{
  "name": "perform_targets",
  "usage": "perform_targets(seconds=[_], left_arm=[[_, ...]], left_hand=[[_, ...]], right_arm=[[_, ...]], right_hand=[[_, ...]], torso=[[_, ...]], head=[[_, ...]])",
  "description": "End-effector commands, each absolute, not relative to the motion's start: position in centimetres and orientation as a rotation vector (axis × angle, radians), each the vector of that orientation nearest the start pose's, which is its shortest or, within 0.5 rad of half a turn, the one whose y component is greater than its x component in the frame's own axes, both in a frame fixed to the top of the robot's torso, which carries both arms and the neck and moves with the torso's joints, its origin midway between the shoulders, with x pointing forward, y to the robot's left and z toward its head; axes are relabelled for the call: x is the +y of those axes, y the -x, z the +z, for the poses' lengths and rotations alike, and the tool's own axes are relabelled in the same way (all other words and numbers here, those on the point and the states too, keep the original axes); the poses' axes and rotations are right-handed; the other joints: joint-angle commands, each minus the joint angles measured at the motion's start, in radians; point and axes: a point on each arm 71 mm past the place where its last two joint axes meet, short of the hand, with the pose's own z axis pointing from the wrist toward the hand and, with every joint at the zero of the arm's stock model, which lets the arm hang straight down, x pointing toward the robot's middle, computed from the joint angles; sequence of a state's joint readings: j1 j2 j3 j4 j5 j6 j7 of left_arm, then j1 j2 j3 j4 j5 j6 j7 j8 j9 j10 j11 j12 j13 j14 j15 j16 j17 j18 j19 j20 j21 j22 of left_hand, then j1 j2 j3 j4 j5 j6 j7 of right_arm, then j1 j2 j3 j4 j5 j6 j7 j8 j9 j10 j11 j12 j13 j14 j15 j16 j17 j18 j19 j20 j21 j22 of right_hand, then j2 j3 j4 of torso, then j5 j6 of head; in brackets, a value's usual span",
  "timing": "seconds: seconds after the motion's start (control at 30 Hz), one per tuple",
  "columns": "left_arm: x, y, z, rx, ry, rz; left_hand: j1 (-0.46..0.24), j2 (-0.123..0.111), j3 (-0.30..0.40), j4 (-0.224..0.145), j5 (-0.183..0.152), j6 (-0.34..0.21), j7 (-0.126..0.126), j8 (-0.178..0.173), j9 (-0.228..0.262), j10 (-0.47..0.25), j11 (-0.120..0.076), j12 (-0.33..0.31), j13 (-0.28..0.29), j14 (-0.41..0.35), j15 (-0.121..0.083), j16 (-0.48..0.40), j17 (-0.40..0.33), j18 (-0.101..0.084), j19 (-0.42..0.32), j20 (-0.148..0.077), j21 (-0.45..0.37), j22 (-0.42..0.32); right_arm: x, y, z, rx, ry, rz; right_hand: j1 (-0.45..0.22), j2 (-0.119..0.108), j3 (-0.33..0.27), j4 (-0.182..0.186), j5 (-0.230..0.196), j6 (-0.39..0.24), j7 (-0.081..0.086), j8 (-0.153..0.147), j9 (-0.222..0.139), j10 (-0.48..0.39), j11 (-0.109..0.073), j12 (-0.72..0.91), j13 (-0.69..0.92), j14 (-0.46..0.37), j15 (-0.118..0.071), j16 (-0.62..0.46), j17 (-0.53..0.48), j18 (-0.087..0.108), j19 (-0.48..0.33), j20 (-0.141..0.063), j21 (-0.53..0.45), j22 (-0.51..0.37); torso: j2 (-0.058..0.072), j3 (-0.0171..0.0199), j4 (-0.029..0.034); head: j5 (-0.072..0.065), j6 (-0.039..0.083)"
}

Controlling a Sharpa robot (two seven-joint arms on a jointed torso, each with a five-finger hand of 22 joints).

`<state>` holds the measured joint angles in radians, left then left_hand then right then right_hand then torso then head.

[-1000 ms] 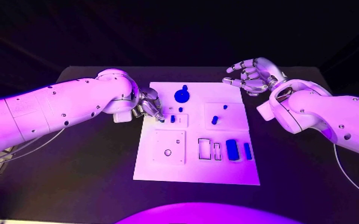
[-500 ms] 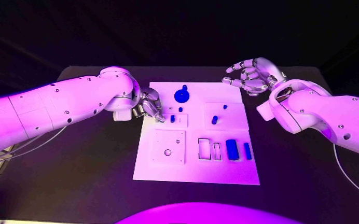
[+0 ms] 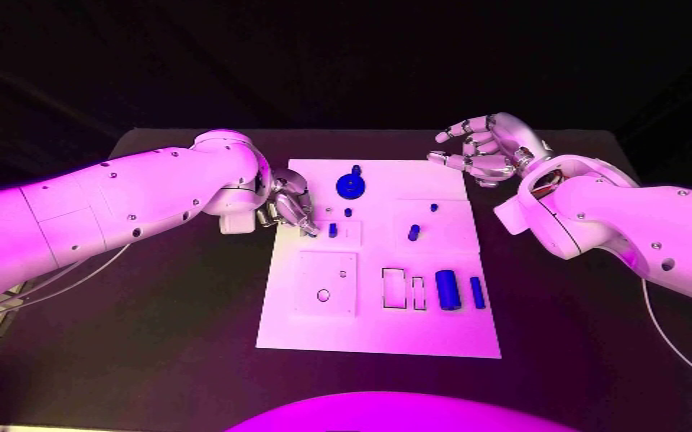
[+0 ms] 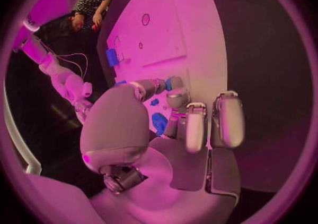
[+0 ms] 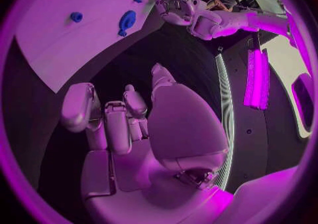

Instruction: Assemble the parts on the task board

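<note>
From the head view you look down from above onto the worktop point(image 3: 173, 352), with the task board point(image 3: 378, 322) centred and both arms entering from the sides. Your left wrist view sits close behind the left hand point(image 4: 179, 123) and faces along the board point(image 4: 166, 33). Your right wrist view sits just behind the right hand point(image 5: 132, 123), facing the board's far end point(image 5: 60, 38). All three views share the board and its blue gear point(image 3: 351, 185) point(image 4: 159, 123) point(image 5: 126, 20).

Left hand point(image 3: 289, 202) crowding board's point(image 3: 378, 332) edge, seemingly.
</note>
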<state>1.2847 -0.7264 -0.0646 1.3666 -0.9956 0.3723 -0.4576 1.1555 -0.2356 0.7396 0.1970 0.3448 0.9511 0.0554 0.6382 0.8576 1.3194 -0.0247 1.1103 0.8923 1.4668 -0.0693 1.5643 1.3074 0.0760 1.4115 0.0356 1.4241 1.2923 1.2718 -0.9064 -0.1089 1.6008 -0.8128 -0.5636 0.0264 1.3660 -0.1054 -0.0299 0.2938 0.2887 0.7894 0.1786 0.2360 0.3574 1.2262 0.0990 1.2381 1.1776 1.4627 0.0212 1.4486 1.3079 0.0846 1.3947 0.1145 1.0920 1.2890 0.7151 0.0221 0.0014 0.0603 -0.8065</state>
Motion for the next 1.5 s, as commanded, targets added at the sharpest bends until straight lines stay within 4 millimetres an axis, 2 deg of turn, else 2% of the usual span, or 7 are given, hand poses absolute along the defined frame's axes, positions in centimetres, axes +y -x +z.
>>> perform_targets(seconds=[0.03, 0.37, 0.4, 0.47, 0.77, 1.3, 1.5], left_arm=[[19.78, -50.49, -21.57, 2.464, 0.093, -0.428], [20.02, -50.89, -21.44, 2.419, 0.113, -0.387], [20.06, -50.92, -21.43, 2.416, 0.114, -0.383], [20.10, -50.95, -21.42, 2.412, 0.114, -0.379], [20.01, -50.88, -21.44, 2.417, 0.088, -0.362], [19.93, -50.61, -21.58, 2.451, 0.041, -0.346], [20.06, -50.58, -21.64, 2.460, 0.038, -0.344]], left_hand=[[0.001, 0.013, 0.182, -0.184, -0.003, -0.003, -0.006, -0.012, -0.004, -0.008, 0.000, -0.012, -0.014, 0.101, -0.008, 0.000, 0.253, -0.013, -0.004, -0.001, -0.002, -0.007], [-0.008, 0.044, 0.155, -0.167, -0.028, -0.025, 0.004, -0.031, -0.008, -0.036, 0.008, -0.058, -0.071, 0.093, -0.002, -0.016, 0.231, -0.007, -0.023, 0.004, -0.019, -0.034], [-0.001, 0.054, 0.141, -0.170, -0.028, -0.052, 0.015, -0.060, -0.022, -0.041, 0.016, -0.060, -0.073, 0.092, 0.004, -0.018, 0.227, -0.006, -0.027, 0.008, -0.024, -0.040], [0.006, 0.061, 0.130, -0.173, -0.027, -0.055, 0.020, -0.076, -0.033, -0.045, 0.020, -0.061, -0.075, 0.092, 0.007, -0.019, 0.226, -0.005, -0.029, 0.011, -0.026, -0.043], [0.017, 0.066, 0.123, -0.182, -0.023, -0.053, 0.024, -0.093, -0.045, -0.049, 0.024, -0.060, -0.074, 0.091, 0.011, -0.020, 0.225, -0.005, -0.029, 0.015, -0.027, -0.043], [-0.008, 0.039, 0.073, -0.169, -0.024, -0.040, 0.020, -0.103, -0.054, -0.054, 0.023, -0.058, -0.075, 0.090, 0.012, -0.022, 0.222, -0.003, -0.033, 0.019, -0.033, -0.050], [-0.048, 0.020, -0.014, -0.117, -0.028, -0.026, 0.012, -0.121, -0.072, -0.057, 0.018, -0.054, -0.075, 0.089, 0.008, -0.025, 0.218, -0.002, -0.036, 0.016, -0.040, -0.056]], right_arm=[[-22.19, -47.93, -16.24, 1.549, -0.448, 0.943], [-22.31, -47.91, -16.23, 1.548, -0.449, 0.941], [-22.32, -47.91, -16.23, 1.548, -0.449, 0.940], [-22.34, -47.91, -16.24, 1.548, -0.450, 0.940], [-22.35, -47.91, -16.24, 1.548, -0.450, 0.940], [-22.42, -47.89, -16.28, 1.550, -0.450, 0.939], [-22.45, -47.89, -16.30, 1.550, -0.451, 0.938]], right_hand=[[-0.001, 0.008, -0.002, -0.002, 0.003, 0.009, -0.001, 0.003, -0.001, -0.001, -0.007, 0.005, -0.001, 0.044, -0.007, -0.003, 0.080, 0.010, 0.004, 0.000, -0.002, 0.000], [-0.001, 0.008, -0.002, -0.002, 0.003, 0.009, -0.001, 0.003, -0.001, -0.001, -0.007, 0.005, -0.001, 0.044, -0.007, -0.003, 0.080, 0.010, 0.004, 0.000, -0.002, 0.000], [-0.001, 0.008, -0.002, -0.002, 0.003, 0.009, -0.001, 0.003, -0.001, -0.001, -0.007, 0.005, -0.001, 0.044, -0.007, -0.003, 0.080, 0.010, 0.004, 0.000, -0.002, 0.000], [-0.001, 0.008, -0.002, -0.002, 0.003, 0.009, -0.001, 0.003, -0.001, -0.001, -0.007, 0.005, -0.001, 0.044, -0.007, -0.003, 0.080, 0.010, 0.004, 0.000, -0.002, 0.000], [-0.001, 0.008, -0.002, -0.002, 0.003, 0.009, -0.001, 0.003, -0.001, -0.001, -0.007, 0.005, -0.001, 0.044, -0.007, -0.003, 0.080, 0.010, 0.004, 0.000, -0.002, 0.000], [-0.001, 0.008, -0.002, -0.002, 0.003, 0.009, -0.001, 0.003, -0.001, -0.001, -0.007, 0.005, -0.001, 0.044, -0.007, -0.003, 0.080, 0.010, 0.004, 0.000, -0.002, 0.000], [-0.001, 0.008, -0.002, -0.002, 0.003, 0.009, -0.001, 0.003, -0.001, -0.001, -0.007, 0.005, -0.001, 0.044, -0.007, -0.003, 0.080, 0.010, 0.004, 0.000, -0.002, 0.000]], torso=[[0.000, 0.0004, 0.0004], [0.000, 0.0006, -0.0001], [0.000, 0.0006, -0.0004], [0.000, 0.0005, -0.0006], [0.000, 0.0002, -0.0003], [0.000, 0.0003, 0.0001], [0.000, 0.0003, -0.0003]], head=[[0.000, -0.002], [-0.001, -0.004], [-0.001, -0.004], [-0.001, -0.005], [-0.001, -0.006], [-0.002, -0.007], [-0.003, -0.008]])
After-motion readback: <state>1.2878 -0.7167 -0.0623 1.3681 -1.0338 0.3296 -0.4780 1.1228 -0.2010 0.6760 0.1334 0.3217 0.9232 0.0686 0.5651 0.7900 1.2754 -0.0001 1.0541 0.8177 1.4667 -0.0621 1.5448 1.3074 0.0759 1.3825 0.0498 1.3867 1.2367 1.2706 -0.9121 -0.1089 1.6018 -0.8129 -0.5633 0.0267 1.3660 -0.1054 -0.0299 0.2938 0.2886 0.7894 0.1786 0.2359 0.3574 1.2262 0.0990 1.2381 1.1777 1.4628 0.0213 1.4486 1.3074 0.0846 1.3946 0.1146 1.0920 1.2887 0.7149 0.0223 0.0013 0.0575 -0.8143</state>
